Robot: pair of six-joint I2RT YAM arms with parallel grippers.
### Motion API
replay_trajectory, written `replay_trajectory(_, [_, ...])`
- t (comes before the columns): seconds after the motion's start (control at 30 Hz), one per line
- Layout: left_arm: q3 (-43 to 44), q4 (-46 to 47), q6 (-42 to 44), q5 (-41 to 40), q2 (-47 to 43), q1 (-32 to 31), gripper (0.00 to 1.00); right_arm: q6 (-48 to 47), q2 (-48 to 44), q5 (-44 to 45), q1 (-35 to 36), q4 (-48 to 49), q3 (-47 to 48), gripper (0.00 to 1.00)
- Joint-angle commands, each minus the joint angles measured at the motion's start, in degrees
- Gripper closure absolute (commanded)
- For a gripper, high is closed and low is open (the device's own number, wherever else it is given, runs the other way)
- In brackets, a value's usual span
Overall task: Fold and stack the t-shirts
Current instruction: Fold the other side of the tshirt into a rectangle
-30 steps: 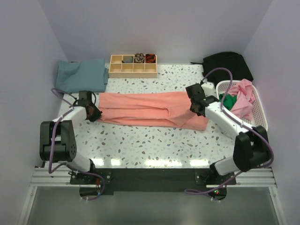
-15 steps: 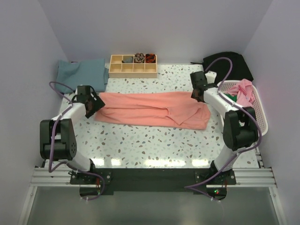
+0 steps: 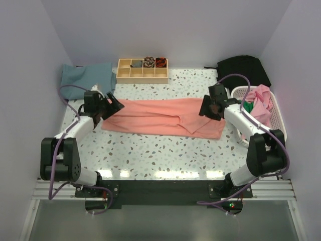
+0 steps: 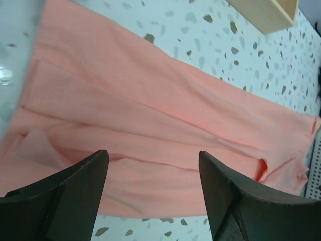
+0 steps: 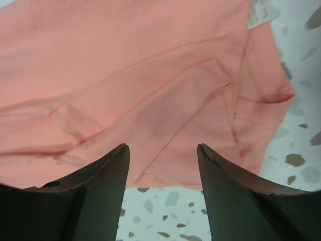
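Observation:
A large salmon-pink t-shirt (image 3: 160, 117) lies folded into a long band across the middle of the table; it also fills the left wrist view (image 4: 150, 135) and the right wrist view (image 5: 140, 90). My left gripper (image 3: 111, 106) hovers open over the band's left end, nothing between its fingers (image 4: 65, 201). My right gripper (image 3: 207, 107) hangs open above the right end, its fingers (image 5: 235, 196) empty. A dusty teal-blue t-shirt (image 3: 88, 80) lies flat at the back left. Pink (image 3: 261, 106) and green (image 3: 246, 108) t-shirts sit crumpled in the basket.
A white lattice basket (image 3: 278, 128) stands at the right edge. A pale wooden compartment tray (image 3: 142, 71) sits at the back, its corner (image 4: 271, 12) in the left wrist view. A black cloth (image 3: 244, 69) lies at the back right. Purple walls close the sides.
Both grippers have let go of the salmon-pink t-shirt's ends and opened. The left gripper rose and moved back and right; the right arm swung away from the band's end, then back over it.

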Motion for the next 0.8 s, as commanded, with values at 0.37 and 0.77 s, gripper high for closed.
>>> replay_trajectory(0.37, [2.25,10.19,1.61,6.65,13.47,-4.6,0.27,10.5,-2.75,-20.27,0.68,12.61,-14.39,0.41])
replay_trajectory(0.77, [2.95,9.84,3.63,4.1,15.4,-4.51,0.27,11.83,1.9,-21.77,0.68,15.34,-13.87,0.43])
